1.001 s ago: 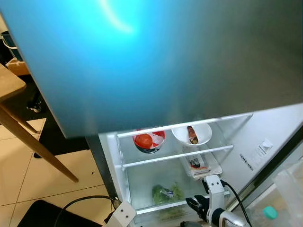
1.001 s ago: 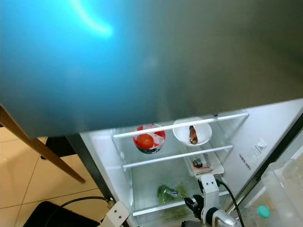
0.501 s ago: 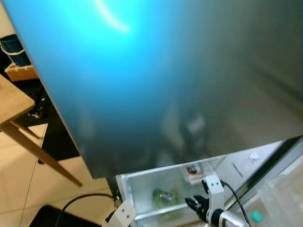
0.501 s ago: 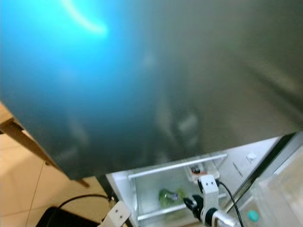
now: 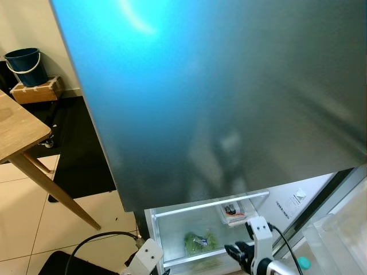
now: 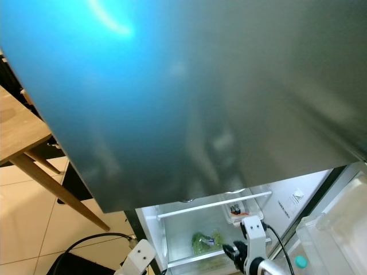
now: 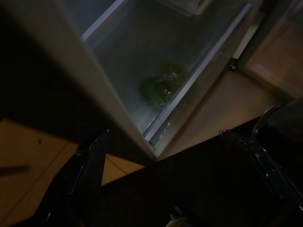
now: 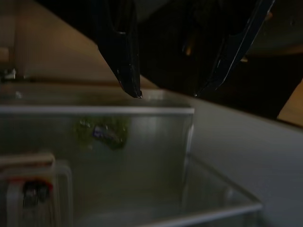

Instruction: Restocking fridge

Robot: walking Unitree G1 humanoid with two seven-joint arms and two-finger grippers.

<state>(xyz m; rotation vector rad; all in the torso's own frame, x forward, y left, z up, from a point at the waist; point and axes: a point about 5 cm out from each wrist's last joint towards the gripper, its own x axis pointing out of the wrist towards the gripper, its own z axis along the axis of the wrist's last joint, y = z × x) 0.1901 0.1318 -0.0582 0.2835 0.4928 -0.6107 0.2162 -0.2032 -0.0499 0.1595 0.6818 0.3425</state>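
The fridge (image 5: 229,86) shows its big grey-blue upper front, with the open lower compartment (image 5: 172,226) beneath it. A green bag of vegetables (image 5: 197,241) lies on the bottom shelf, also seen as the vegetables (image 8: 102,132). A clear packaged tray (image 5: 232,211) sits on the same shelf behind it. My right gripper (image 8: 166,93) hangs open and empty just in front of the lower shelf, low at the right (image 5: 237,253). My left gripper (image 7: 177,156) is open beside the fridge's left edge, its white wrist (image 5: 145,257) low in the picture.
The open fridge door with clear bins (image 5: 338,240) and a teal cap (image 5: 303,263) stands at the right. A wooden table (image 5: 17,129) is on the left, a blue bucket (image 5: 23,59) on a wooden box behind it. Tiled floor (image 5: 34,200) lies below.
The camera has tilted upward: the fridge's upper front now hides the shelf with the two bowls, and the bucket has come into view. Both grippers have moved up.
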